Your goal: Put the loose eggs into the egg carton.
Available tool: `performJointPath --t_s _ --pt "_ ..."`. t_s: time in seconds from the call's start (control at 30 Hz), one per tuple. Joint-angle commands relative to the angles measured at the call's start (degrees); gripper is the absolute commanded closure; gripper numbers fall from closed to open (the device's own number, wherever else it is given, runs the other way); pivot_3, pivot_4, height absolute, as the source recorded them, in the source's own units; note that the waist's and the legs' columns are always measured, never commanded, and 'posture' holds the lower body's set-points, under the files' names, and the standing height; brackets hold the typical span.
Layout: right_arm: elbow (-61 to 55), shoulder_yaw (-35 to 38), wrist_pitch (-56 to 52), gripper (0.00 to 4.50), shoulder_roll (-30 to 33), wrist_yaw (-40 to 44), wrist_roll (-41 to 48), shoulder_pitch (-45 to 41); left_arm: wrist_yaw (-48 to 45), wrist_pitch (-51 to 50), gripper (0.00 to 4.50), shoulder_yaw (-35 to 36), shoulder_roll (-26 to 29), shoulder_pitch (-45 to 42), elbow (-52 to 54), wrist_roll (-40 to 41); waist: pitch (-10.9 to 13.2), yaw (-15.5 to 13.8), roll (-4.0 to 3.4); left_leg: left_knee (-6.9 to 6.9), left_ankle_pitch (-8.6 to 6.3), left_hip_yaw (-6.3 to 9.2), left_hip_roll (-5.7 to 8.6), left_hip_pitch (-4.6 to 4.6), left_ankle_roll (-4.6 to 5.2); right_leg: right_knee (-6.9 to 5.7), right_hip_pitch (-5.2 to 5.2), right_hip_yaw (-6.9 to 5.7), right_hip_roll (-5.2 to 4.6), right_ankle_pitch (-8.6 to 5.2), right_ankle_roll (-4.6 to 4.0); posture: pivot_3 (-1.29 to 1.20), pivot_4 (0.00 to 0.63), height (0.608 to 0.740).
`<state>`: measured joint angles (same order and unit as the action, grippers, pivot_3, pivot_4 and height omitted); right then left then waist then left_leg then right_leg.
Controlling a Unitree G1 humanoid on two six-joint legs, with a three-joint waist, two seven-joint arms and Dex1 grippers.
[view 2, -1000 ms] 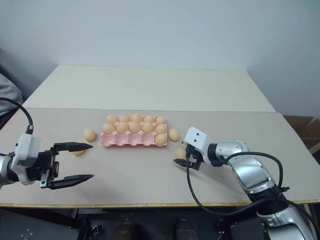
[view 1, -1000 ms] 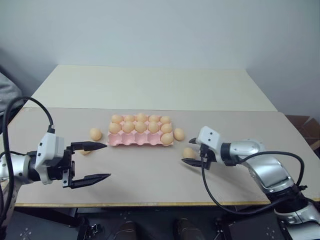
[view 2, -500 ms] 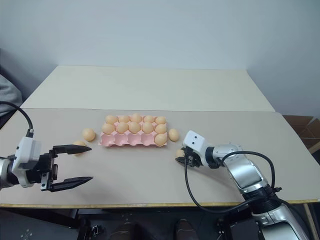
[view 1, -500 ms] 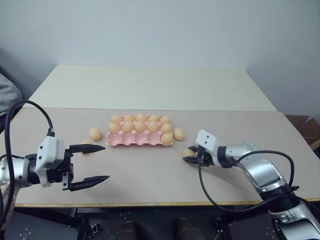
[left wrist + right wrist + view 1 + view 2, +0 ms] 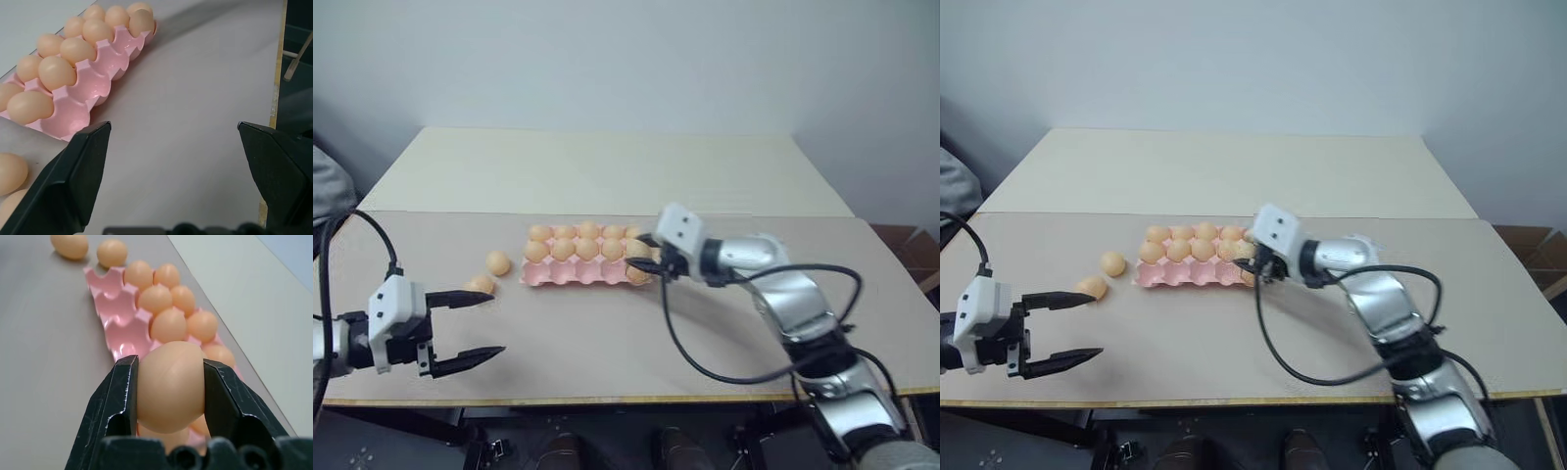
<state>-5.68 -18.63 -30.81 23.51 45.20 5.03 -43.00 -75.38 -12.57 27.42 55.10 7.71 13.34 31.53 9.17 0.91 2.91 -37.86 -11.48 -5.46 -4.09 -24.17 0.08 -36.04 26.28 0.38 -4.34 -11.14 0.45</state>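
Observation:
The pale pink egg carton (image 5: 570, 274) lies mid-table, its two far rows full of eggs and its near row mostly bare cups (image 5: 120, 298). My right gripper (image 5: 639, 263) hovers over the carton's right end, shut on a tan egg (image 5: 171, 387) held between both fingers. Two loose eggs (image 5: 498, 261) (image 5: 480, 285) rest on the table left of the carton; they also show as loose eggs (image 5: 70, 245) (image 5: 112, 253) past the carton's end. My left gripper (image 5: 498, 322) stands open and empty, near the table's front left, pointing right over bare table.
A second, paler table (image 5: 607, 171) adjoins the far side. The table's front edge (image 5: 607, 399) runs just below my left gripper. Black cables hang from both wrists.
My right gripper closed on the egg lying right of the carton, lifted it and swung left over the carton's right end. The left gripper drifted a little to the left.

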Motion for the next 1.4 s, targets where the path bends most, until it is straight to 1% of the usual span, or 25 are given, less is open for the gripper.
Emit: performJointPath --t_s 0.03,0.13,0.33,0.4,0.47,0.5,0.6,0.7,0.8,0.87,0.93,1.03,1.17,1.27,1.33,1.4 --pt "8.61 -2.31 6.70 2.71 -4.20 -2.95 -3.75 -3.38 -0.32 0.86 0.00 0.99 1.13 -0.96 0.57 0.23 0.00 -0.02 0.00 0.00 0.00 -0.01 0.01 -0.03 0.00 0.02 0.01 0.01 -0.01 0.02 -0.02 0.00 0.150 0.740" --pt "13.14 -2.95 9.32 2.71 -6.55 -2.58 -4.69 -4.46 -0.24 0.68 0.00 1.38 1.16 -0.91 1.10 0.43 0.01 -0.05 -0.01 0.00 0.00 -0.02 0.02 -0.11 0.00 0.04 0.04 -0.01 -0.01 0.04 -0.05 0.00 0.150 0.740" --pt "16.44 -3.62 13.73 2.71 -7.42 -1.55 -6.98 -4.31 0.18 1.29 0.00 2.07 0.83 -0.29 1.62 0.11 0.01 0.14 -0.02 0.00 0.00 -0.01 0.00 -0.07 0.00 0.00 0.03 -0.02 0.01 0.03 -0.03 0.00 0.150 0.740" --pt "17.04 -3.53 14.17 2.10 -7.73 -1.10 -7.15 -4.20 0.26 1.36 0.00 2.16 0.71 -0.13 1.84 0.17 0.02 0.17 -0.03 0.00 0.01 0.00 -0.02 -0.03 0.00 -0.04 0.03 -0.02 0.03 0.00 0.03 0.00 0.150 0.740" --pt "17.37 -3.41 14.72 1.63 -7.89 -0.78 -7.39 -4.10 0.40 1.38 0.00 2.18 0.53 -0.06 2.03 0.26 0.02 0.26 -0.03 0.00 0.01 -0.01 -0.06 -0.01 0.00 -0.06 0.03 -0.02 0.06 -0.02 0.04 0.00 0.150 0.740" --pt "17.41 -3.35 15.01 1.21 -7.93 -0.52 -7.40 -4.03 0.47 1.39 0.00 2.15 0.45 -0.06 2.09 0.30 0.02 0.28 -0.03 0.00 0.01 -0.01 -0.07 -0.01 0.00 -0.06 0.03 -0.02 0.07 -0.01 0.04 0.00 0.150 0.740" --pt "16.78 -3.55 15.45 0.16 -7.64 0.13 -7.93 -3.86 0.57 1.43 0.00 1.95 0.27 -0.20 2.20 0.46 0.02 0.29 -0.03 0.00 0.01 -0.01 -0.07 -0.02 0.00 -0.05 0.03 -0.02 0.07 0.00 0.02 0.00 0.150 0.740" --pt "14.69 -2.97 15.46 0.16 -6.82 0.31 -8.34 -3.17 0.74 1.66 0.00 1.35 -0.06 -0.64 2.28 0.62 0.02 0.27 -0.04 0.00 0.01 -0.01 -0.07 -0.03 0.00 -0.04 0.03 -0.02 0.06 0.00 0.02 0.00 0.150 0.740" --pt "6.69 -0.34 12.15 0.16 -2.42 2.35 -7.08 -0.38 0.82 1.32 0.00 0.29 -0.85 -2.08 2.69 1.79 0.04 -0.03 -0.06 0.01 0.00 -0.01 -0.07 -0.05 0.00 -0.03 0.04 -0.03 0.05 0.00 0.02 0.00 0.150 0.740" --pt "0.07 2.25 9.40 0.16 2.34 4.88 -5.24 2.73 0.66 1.01 0.00 -0.41 -1.29 -2.98 3.03 2.37 0.04 -0.56 -0.07 0.01 0.00 0.01 -0.04 -0.09 -0.01 -0.01 0.03 -0.08 0.00 -0.01 0.02 0.00 0.150 0.740" --pt "-4.19 3.77 7.11 0.16 5.50 6.29 -3.73 4.71 0.44 0.86 0.00 -0.70 -1.50 -3.35 3.27 2.64 0.04 -0.62 -0.07 0.01 0.00 0.03 0.03 -0.09 -0.01 0.04 0.00 -0.08 -0.05 -0.02 0.03 0.00 0.150 0.740" --pt "-15.42 11.95 1.32 0.16 16.17 11.96 2.17 12.78 1.10 0.50 0.00 -2.03 -1.43 -4.03 4.22 2.24 0.05 -1.03 -0.08 0.01 0.00 0.00 0.04 -0.09 -0.01 0.08 0.00 -0.06 -0.06 -0.17 0.31 0.00 0.150 0.740" --pt "-23.44 19.82 -2.66 0.16 25.04 14.86 7.26 21.86 0.68 0.70 0.00 -2.43 -1.77 -4.96 4.13 3.25 0.05 -0.93 -0.08 0.03 -0.01 0.01 0.00 -0.05 -0.01 0.09 0.01 -0.05 -0.02 -0.20 0.33 0.00 0.150 0.740" --pt "-26.34 23.70 -4.06 0.16 28.18 14.97 9.60 26.76 0.44 0.96 0.00 -2.75 -1.64 -5.48 3.70 3.21 0.05 -0.49 -0.08 0.04 -0.13 0.02 -0.04 0.09 -0.21 0.04 -0.04 0.00 0.04 -0.22 0.33 0.00 0.150 0.740" --pt "-27.05 24.68 -4.36 0.16 29.28 14.26 9.96 28.65 0.39 0.86 0.00 -3.01 -1.56 -6.08 3.62 3.38 0.05 -0.21 -0.08 0.04 -0.26 0.02 -0.04 0.17 -0.43 0.02 -0.11 0.03 0.05 -0.22 0.33 0.00 0.150 0.740" --pt "-27.24 25.04 -4.38 0.16 29.83 13.44 10.15 29.56 0.28 0.77 0.00 -3.27 -1.56 -6.74 3.47 3.64 0.05 -0.14 -0.08 0.03 -0.26 0.01 -0.02 0.20 -0.44 0.03 -0.12 0.05 0.03 -0.22 0.33 0.00 0.150 0.740"
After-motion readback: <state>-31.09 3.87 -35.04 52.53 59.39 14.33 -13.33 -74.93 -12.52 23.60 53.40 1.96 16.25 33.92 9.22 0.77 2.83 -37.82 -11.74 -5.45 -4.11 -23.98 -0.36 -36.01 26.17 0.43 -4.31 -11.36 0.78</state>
